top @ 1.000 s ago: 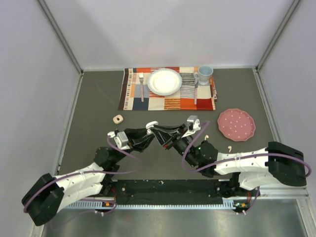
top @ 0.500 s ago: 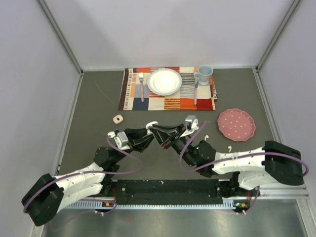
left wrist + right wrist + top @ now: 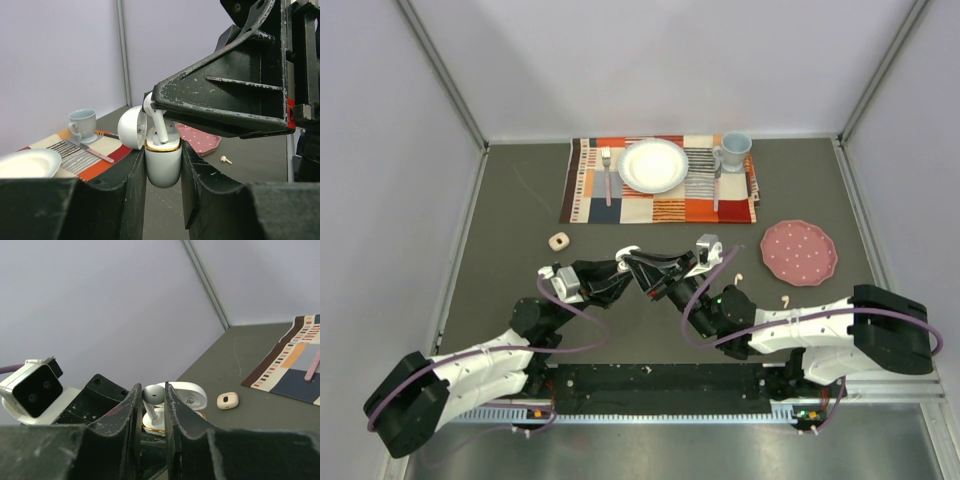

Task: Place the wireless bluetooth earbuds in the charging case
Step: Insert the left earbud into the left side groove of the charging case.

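Pinched upright in left gripper (image 3: 162, 150), mid-table: open case (image 3: 162, 170). Pinched in right gripper (image 3: 151, 387): earbud (image 3: 154, 395), stem down inside case. Lying right, near pink plate (image 3: 799, 252): two loose earbuds (image 3: 738, 276).

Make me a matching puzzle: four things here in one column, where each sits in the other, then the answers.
1. white oval charging case with gold rim
2. white short-stemmed plastic earbud at that case's mouth
3. pale blue ceramic cup
4. pink speckled round plate

A. on the bare grey table
B. held in the left arm's jaws
C. pinched in the right arm's jaws
D. at the patchwork cloth placemat corner

Pairs: 1-B, 2-C, 3-D, 4-A.
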`<state>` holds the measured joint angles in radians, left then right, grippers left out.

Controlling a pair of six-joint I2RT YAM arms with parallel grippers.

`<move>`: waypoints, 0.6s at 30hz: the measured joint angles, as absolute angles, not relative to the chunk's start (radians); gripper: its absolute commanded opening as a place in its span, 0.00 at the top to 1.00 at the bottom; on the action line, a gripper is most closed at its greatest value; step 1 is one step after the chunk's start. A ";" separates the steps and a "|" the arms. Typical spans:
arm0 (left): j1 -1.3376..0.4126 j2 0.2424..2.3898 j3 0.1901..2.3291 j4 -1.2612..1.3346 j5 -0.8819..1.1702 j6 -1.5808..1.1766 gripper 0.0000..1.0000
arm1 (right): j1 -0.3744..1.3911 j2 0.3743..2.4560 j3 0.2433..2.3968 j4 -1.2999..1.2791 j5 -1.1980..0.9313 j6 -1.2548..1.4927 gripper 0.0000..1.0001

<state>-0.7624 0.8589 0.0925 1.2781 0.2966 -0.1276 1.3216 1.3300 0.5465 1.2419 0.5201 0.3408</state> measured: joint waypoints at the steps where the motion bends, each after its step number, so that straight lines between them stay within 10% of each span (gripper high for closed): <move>1: -0.762 0.859 0.093 1.278 0.295 -0.128 1.00 | 1.322 1.330 0.546 1.242 0.522 0.340 1.00; 18: -0.764 0.857 0.086 1.266 0.294 -0.128 1.00 | 1.345 1.371 0.546 1.281 0.568 0.332 1.00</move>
